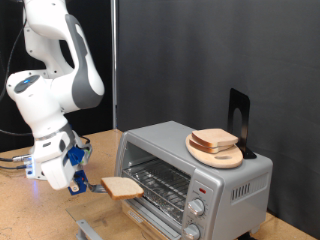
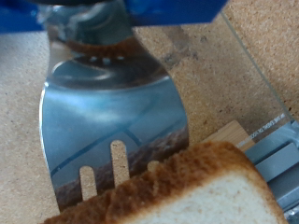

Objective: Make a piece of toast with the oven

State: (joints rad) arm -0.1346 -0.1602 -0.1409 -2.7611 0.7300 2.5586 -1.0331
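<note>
My gripper (image 1: 74,176) is shut on the handle of a metal slotted spatula (image 2: 112,121). It hangs to the exterior view's left of the oven (image 1: 225,180), in front of its opening. The piece of toast (image 1: 122,187), pale tan with a brown crust, lies on the spatula blade just outside the oven's mouth. In the wrist view the gripper (image 2: 93,19) holds the handle, and the toast (image 2: 177,191) sits at the blade's far end. The oven's glass door is folded down, and its wire rack (image 1: 165,185) shows inside.
A round wooden plate (image 1: 215,155) with the two leftover slices (image 1: 214,139) sits on the oven's roof, beside a black stand (image 1: 239,118). Two knobs (image 1: 196,210) are on the oven's front panel. The oven stands on a wooden table (image 1: 30,215) before a dark backdrop.
</note>
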